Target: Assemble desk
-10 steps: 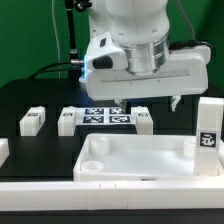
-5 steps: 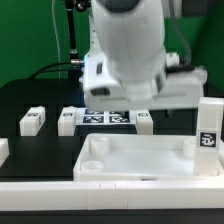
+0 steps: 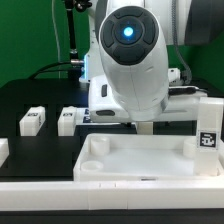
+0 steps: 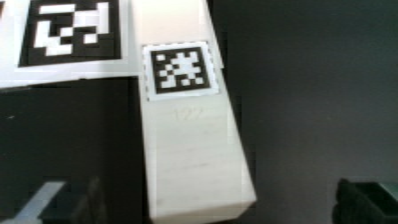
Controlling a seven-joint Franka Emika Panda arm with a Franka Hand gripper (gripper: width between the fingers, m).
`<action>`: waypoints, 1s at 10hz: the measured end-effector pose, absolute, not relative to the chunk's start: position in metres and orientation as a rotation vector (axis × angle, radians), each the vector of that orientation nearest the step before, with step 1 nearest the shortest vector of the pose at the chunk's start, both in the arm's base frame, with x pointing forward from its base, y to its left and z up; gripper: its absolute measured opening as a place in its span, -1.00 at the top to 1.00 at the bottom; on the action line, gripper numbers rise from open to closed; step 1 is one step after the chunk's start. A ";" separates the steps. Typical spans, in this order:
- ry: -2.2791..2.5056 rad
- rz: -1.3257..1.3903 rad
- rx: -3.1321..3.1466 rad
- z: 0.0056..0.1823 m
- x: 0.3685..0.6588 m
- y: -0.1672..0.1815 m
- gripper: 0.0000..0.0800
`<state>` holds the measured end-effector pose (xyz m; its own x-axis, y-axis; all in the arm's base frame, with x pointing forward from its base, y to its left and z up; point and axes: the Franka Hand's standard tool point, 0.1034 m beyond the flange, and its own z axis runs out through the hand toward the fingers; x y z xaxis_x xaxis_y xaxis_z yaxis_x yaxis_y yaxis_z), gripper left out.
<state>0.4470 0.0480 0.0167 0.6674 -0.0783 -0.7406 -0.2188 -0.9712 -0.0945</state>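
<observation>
In the wrist view a square white leg with a black-and-white tag lies on the black table. My gripper is open and straddles it: a dark finger shows on one side, the other on the far side, each with a gap to the leg. The desk slab, white with a raised rim and round corner sockets, lies at the front in the exterior view. There the arm's body hides part of the gripper and of that leg.
Two more legs lie on the exterior view's left, and another stands upright at the slab's right end. A white part sits at the left edge. The marker board lies beside the straddled leg.
The arm has turned and come down towards the table. It now covers part of the marker board and of the leg beside it in the exterior view. The jaws stayed wide.
</observation>
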 end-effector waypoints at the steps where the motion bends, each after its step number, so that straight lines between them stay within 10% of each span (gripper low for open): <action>1: 0.248 1.212 -2.699 0.012 0.442 0.051 -0.62; 4: 0.265 1.233 -2.693 0.008 0.439 0.052 -0.62; 6: 0.266 1.231 -2.694 0.008 0.439 0.052 -0.37; 7: 0.267 1.230 -2.695 0.008 0.439 0.052 0.13; 10: 0.267 1.230 -2.695 0.008 0.439 0.051 0.27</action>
